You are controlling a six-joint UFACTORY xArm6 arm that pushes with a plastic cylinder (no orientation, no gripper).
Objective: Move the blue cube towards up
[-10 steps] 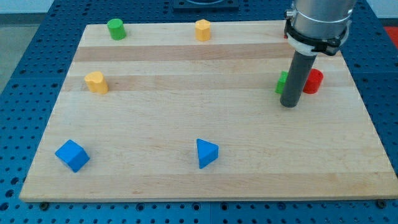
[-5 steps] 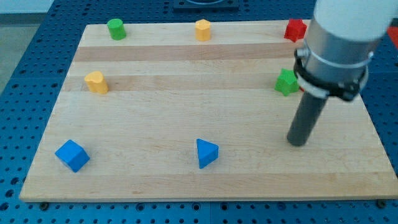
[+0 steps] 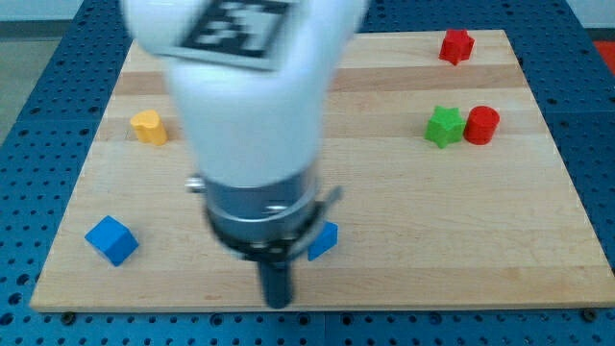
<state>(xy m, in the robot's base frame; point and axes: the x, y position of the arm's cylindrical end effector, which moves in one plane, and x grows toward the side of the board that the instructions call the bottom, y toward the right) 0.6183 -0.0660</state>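
Observation:
The blue cube [image 3: 111, 240] sits near the board's bottom-left corner. My tip [image 3: 278, 302] touches the board near its bottom edge, well to the right of the cube and just below-left of a blue triangular block [image 3: 325, 240], which the arm partly hides. The arm's white body covers the middle of the view.
A yellow block [image 3: 147, 127] sits at the left. A green star block [image 3: 443, 127] and a red cylinder [image 3: 481, 126] sit side by side at the right. A red star block [image 3: 457, 45] is at the top right. The wooden board [image 3: 538, 231] lies on a blue perforated table.
My tip has swept from the right side of the board down and left to the bottom middle. The arm now hides the green and orange blocks at the top. No block has moved.

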